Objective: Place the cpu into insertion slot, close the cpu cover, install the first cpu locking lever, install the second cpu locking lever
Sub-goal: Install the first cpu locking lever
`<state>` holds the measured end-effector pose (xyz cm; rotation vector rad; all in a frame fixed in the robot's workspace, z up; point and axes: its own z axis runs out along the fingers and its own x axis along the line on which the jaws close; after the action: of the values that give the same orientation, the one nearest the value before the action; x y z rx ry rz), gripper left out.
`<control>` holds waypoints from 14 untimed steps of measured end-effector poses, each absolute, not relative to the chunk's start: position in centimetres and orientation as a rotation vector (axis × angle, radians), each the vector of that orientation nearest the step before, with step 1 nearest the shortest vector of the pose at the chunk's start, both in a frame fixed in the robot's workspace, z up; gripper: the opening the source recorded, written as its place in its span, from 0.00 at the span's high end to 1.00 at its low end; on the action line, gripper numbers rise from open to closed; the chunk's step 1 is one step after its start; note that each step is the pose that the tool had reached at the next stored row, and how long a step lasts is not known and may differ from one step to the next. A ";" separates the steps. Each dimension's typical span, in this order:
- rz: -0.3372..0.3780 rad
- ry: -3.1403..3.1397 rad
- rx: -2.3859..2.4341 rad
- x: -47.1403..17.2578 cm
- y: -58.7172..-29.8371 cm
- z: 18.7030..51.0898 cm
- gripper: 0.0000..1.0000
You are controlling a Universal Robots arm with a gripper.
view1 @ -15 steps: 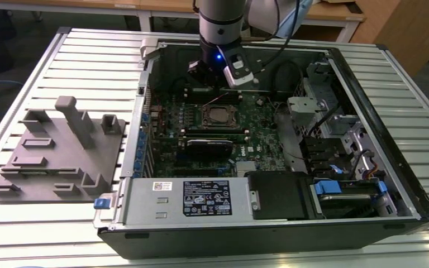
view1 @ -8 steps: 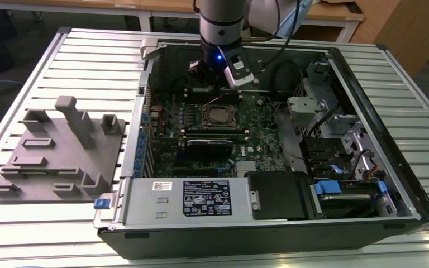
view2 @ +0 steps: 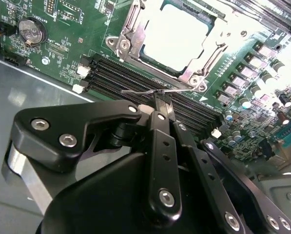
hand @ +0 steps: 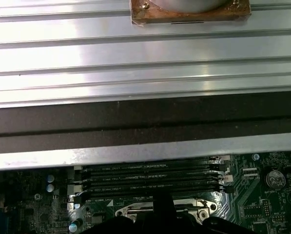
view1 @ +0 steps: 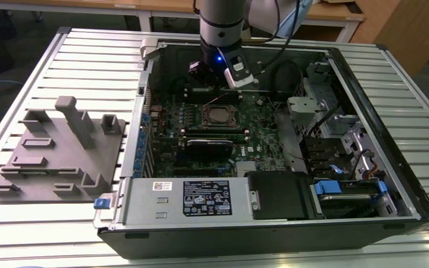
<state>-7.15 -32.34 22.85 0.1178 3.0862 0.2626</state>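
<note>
The cpu (view2: 177, 31) lies in the insertion slot (view1: 220, 115) on the green board, its silver top glaring in the second wrist view. The cpu cover (view2: 127, 30) is down over it, framing the chip. A thin wire locking lever (view2: 138, 91) runs along the socket's side by the memory slots. My gripper (view2: 162, 99) is shut, and its black tip sits right at that wire; I cannot tell whether it touches it. In the exterior view the gripper (view1: 216, 85) hangs over the far side of the socket. The gripper's dark tip (hand: 162, 204) also shows in the first wrist view.
The board sits deep in an open computer case (view1: 393, 134) on a ribbed metal table (view1: 65, 61). Black memory slots (view2: 135, 78) run beside the socket, with a coin battery (view2: 30, 31) nearby. A grey fixture (view1: 58, 151) stands at the exterior view's left. The power supply (view1: 192, 198) fills the near side.
</note>
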 end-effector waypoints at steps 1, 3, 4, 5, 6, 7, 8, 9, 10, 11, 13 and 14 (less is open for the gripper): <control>0.266 3.086 0.118 -7.1 -32.3 22.8 0.90; 0.274 3.085 0.118 -7.0 -32.3 22.8 0.90; 0.275 3.085 0.118 -6.9 -32.3 22.8 0.90; 0.275 3.085 0.118 -6.8 -32.3 22.8 0.90; 0.275 3.085 0.118 -6.7 -32.3 22.8 0.90; 0.275 3.085 0.118 -6.7 -32.3 22.8 0.90; 0.275 3.085 0.118 -6.7 -32.3 22.8 0.90; 0.275 3.085 0.118 -6.7 -32.3 22.8 0.90; 0.275 3.084 0.118 -6.7 -32.3 22.8 0.90; 0.278 3.083 0.118 -6.7 -32.3 22.7 0.90; 0.281 3.079 0.117 -6.7 -32.3 22.5 0.90; 0.283 3.078 0.117 -6.7 -32.3 22.4 0.90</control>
<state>-6.73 -32.34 22.41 0.1167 3.0775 0.2829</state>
